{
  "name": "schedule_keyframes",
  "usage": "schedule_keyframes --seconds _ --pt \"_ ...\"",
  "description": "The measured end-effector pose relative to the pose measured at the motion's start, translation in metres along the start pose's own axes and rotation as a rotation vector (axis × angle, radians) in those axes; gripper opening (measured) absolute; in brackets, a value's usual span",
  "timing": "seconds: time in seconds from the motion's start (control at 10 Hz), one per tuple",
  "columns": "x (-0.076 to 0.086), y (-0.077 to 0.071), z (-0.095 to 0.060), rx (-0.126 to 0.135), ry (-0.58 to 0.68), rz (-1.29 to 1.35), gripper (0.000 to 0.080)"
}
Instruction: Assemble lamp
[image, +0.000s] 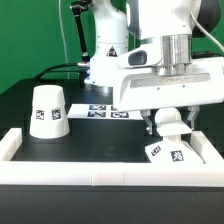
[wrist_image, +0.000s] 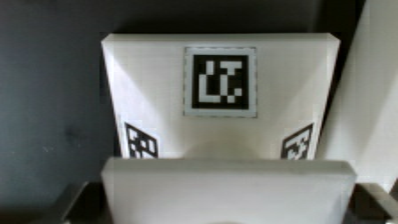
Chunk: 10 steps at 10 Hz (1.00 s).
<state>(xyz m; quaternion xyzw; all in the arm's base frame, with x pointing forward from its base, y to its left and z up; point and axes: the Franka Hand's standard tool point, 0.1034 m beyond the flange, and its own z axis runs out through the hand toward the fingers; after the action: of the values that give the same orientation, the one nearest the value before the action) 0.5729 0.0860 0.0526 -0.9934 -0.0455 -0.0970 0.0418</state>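
1. Closest to the exterior view is the long white border rail, running along the front edge of the black table.
2. Just behind the rail, toward the exterior view's right, lies the flat square base. Black-and-white tags show on the faces turned to the camera.
3. The arm stands over the base with its wrist vertical and the gripper pointing straight down.
4. The dark fingers are parted only as wide as the ball-shaped bulb. They sit one on each side of it and appear to clamp it. The bulb hangs just above the base, and I cannot tell whether the two touch.
5. The wrist view looks down on the base, with one tag on its upper face and two more on a lower face. A blurred white shape lies in front of it, too soft to identify. The fingers show at the lower corners of this view.
6. Further back, on the exterior view's left, the truncated-cone shade stands upright on the table with its narrow end up and its tag facing forward, well apart from the gripper.
7. Behind the shade, near the centre, the marker board lies flat on the table.
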Motion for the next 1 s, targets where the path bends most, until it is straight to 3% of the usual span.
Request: schedule_keyframes --seconds 0.5,1.0 --pt "0.015 0.002 0.003 0.003 0.049 0.048 0.0537" --pt "0.026 -0.005 0.005 0.005 0.067 0.026 0.0537"
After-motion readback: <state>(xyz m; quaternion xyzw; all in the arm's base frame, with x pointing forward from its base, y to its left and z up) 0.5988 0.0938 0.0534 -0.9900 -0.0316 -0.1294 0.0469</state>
